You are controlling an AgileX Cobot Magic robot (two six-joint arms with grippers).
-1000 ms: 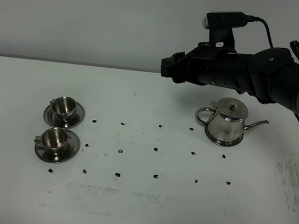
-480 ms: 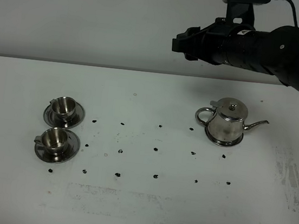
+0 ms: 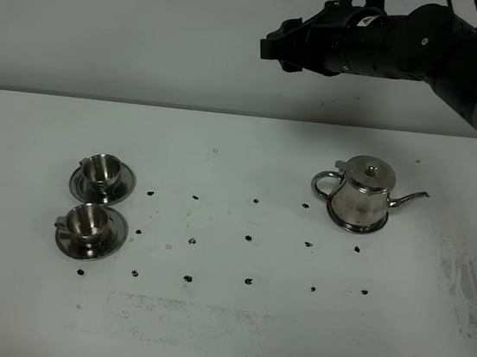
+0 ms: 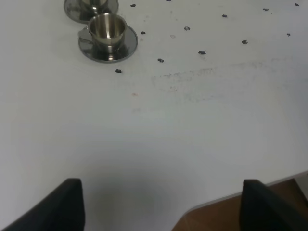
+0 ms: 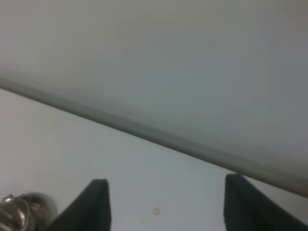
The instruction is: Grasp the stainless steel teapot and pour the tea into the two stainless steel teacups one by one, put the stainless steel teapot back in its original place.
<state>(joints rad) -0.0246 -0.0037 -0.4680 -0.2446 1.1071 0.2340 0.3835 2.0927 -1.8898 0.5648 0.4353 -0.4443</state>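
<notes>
While empty, right tool (image 3: 276, 51) high up, well apart from teapot (image 3: 360, 198).

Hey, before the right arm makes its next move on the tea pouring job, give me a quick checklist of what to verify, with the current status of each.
1. Right gripper open and empty: ok.
2. Left gripper open and empty: ok.
3. Teapot upright on its disc, lid on: ok.
4. Teapot handle unobstructed: ok.
5. Far teacup and near teacup upright: ok.
6. Right gripper down at handle height: not ok, it hangs high above the table.
</notes>
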